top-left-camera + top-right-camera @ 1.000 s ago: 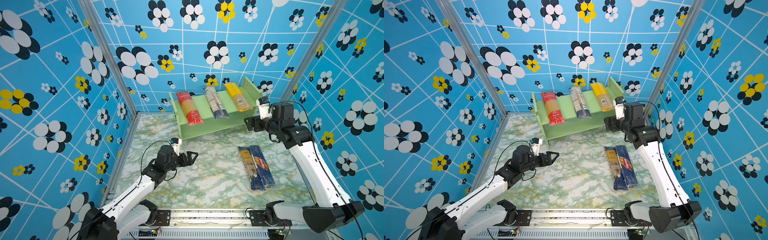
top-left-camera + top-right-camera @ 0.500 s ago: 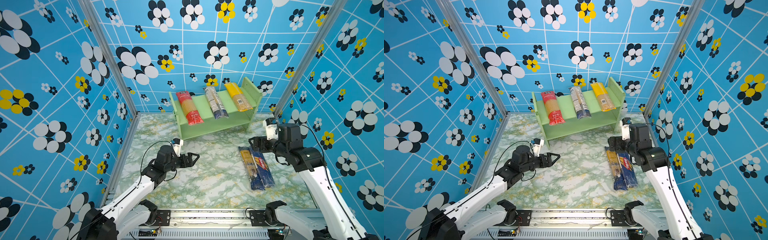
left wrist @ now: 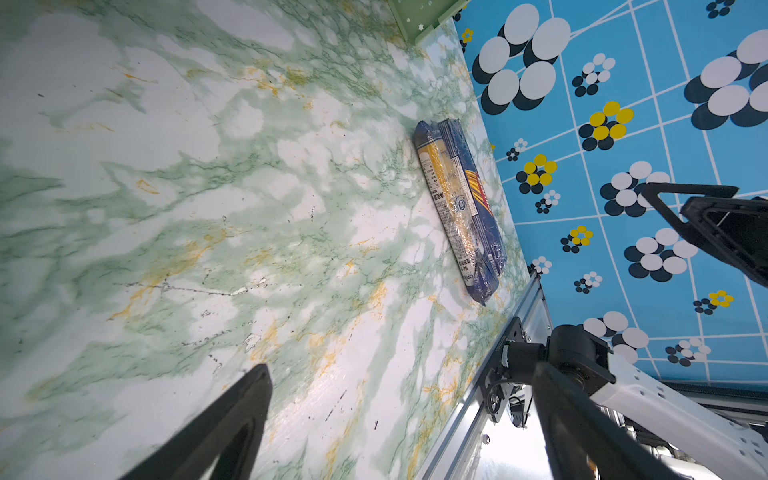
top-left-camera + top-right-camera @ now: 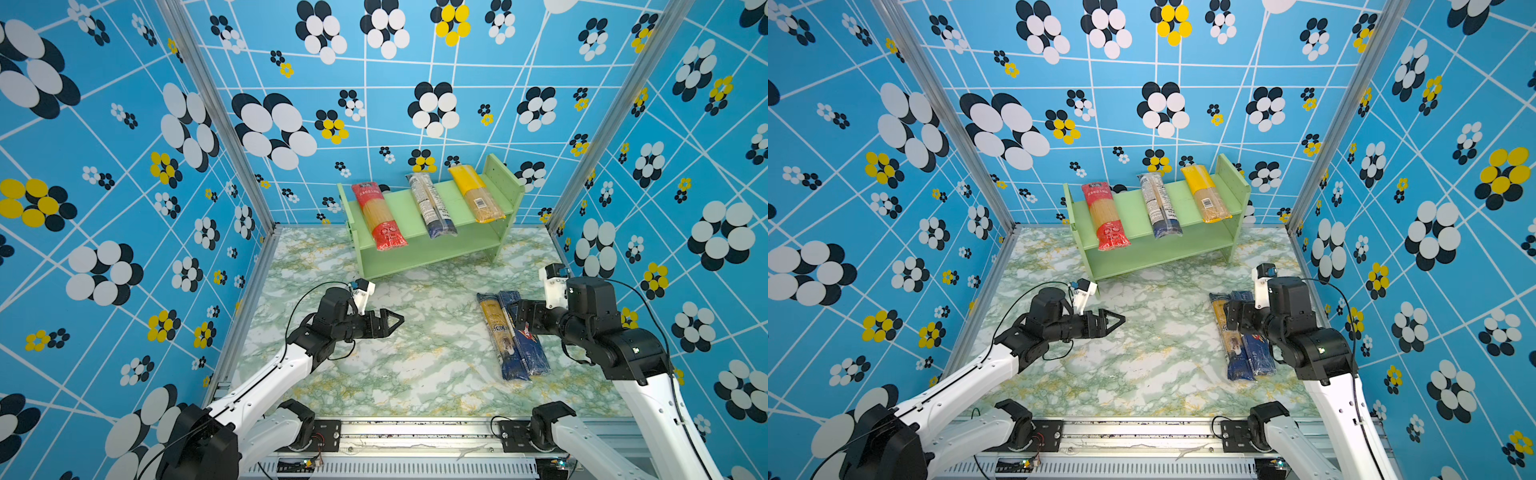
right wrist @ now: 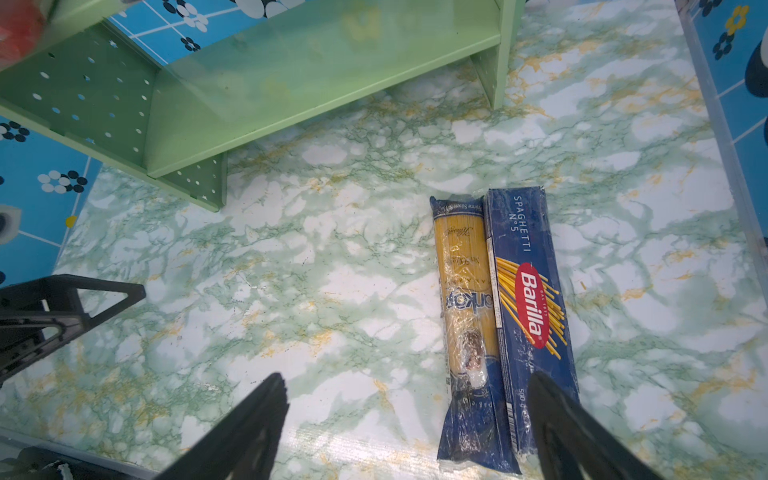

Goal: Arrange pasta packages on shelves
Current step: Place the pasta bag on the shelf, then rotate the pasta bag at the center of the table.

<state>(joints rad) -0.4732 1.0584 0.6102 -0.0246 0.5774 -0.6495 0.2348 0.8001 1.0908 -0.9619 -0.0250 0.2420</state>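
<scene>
The pale green shelves stand at the back of the table. Their top tier carries a red pasta package, a clear white-labelled one and a yellow one. Two more lie side by side on the marble table: a brownish pack with dark blue ends and a dark blue Barilla pack. My right gripper hovers open over their near ends, one finger above the Barilla pack. My left gripper is open above the table's left middle, holding nothing.
Blue flowered walls close the table in on three sides, and the right wall runs close beside the two lying packs. An aluminium rail with both arm bases lines the front edge. The left gripper also shows in the right wrist view.
My right arm has swung away from the shelves' right end, back and down over the two packs on the table, its jaws staying open. The left arm has barely moved.
</scene>
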